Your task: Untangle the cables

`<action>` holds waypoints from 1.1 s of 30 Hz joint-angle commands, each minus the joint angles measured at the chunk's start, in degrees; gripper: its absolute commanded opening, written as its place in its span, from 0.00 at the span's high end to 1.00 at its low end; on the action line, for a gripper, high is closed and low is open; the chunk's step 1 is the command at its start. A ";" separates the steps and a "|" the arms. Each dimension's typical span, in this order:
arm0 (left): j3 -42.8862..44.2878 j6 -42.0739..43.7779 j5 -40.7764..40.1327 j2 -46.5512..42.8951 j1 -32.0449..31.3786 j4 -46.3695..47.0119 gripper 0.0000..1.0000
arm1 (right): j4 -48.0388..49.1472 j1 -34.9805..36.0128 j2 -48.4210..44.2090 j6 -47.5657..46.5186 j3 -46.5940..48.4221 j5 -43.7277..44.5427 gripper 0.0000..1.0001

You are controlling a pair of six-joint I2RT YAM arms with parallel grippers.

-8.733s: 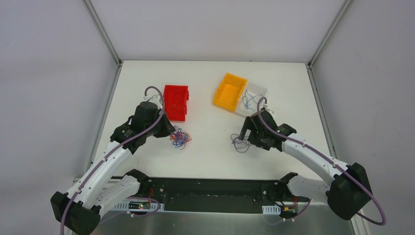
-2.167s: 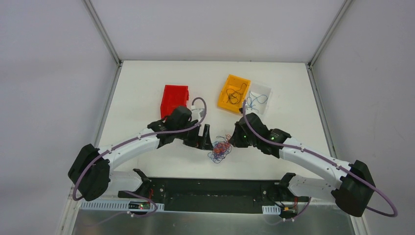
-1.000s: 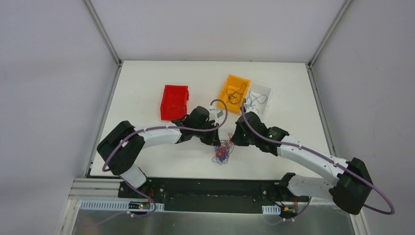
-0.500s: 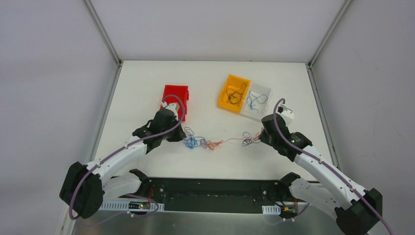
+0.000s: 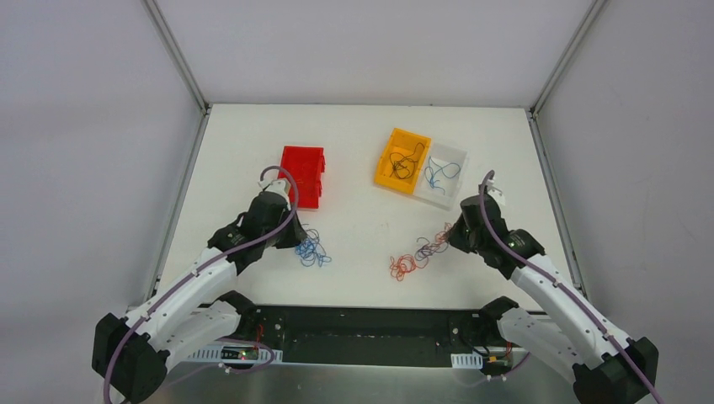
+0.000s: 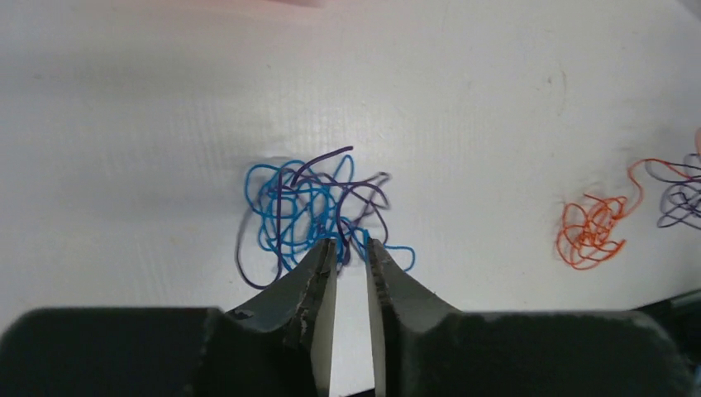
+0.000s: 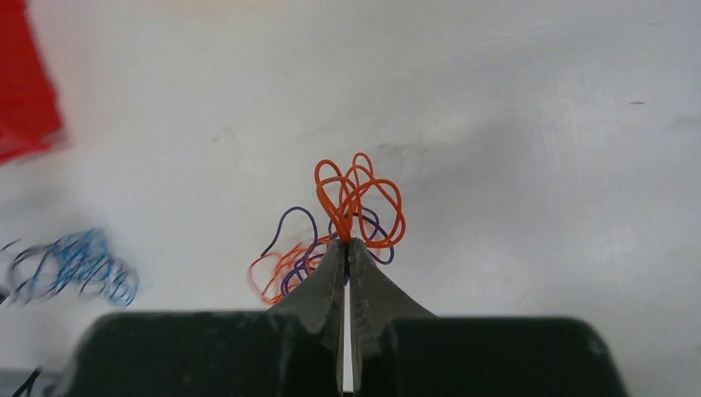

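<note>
Right wrist: right gripper [image 7: 346, 248] pinching curly orange cables [image 7: 361, 192]; blue tangle [image 7: 76, 265] apart.

No longer joined: blue clump [image 6: 291, 217] under left claw [image 6: 351, 246], orange-purple clump [image 7: 361, 201] in right claw [image 7: 347, 242].

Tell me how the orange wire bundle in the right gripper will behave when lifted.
Probably floppy: the orange wire bundle is thin loose loops and should dangle from the right gripper. Likely very light, being so thin. The purple strands looped through it may come up too.
</note>
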 commanded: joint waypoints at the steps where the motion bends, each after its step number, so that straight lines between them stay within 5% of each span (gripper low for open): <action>1: 4.49 3.75 11.89 3.45 0.44 2.06 0.67 | 12.79 0.14 -1.32 -7.01 0.62 -28.18 1.00; 4: 5.89 4.78 17.31 5.73 -0.24 4.64 0.42 | 15.48 0.29 0.85 -6.20 2.79 -33.78 0.88; 6: 6.70 5.70 18.60 6.39 -1.78 6.20 0.28 | 14.59 0.39 2.61 -5.62 4.79 -31.88 0.38; 8: 7.90 6.84 18.37 7.33 -4.06 7.03 0.21 | 11.42 0.39 3.59 -5.16 6.54 -27.30 0.16; 12: 10.48 9.11 17.75 10.88 -9.48 8.21 0.19 | 5.67 0.35 5.83 -5.75 8.43 -20.96 0.15; 18: 12.70 7.74 18.66 18.89 -14.41 12.98 0.24 | 5.09 0.48 7.35 -4.62 5.25 -23.54 0.32; 26: 15.32 4.51 17.65 27.71 -14.62 17.45 0.27 | 14.61 7.84 11.17 -3.13 0.92 -24.70 0.37; 33: 11.33 -1.59 10.15 23.46 -11.37 16.75 0.27 | 17.69 12.60 21.84 0.54 5.18 -20.80 0.33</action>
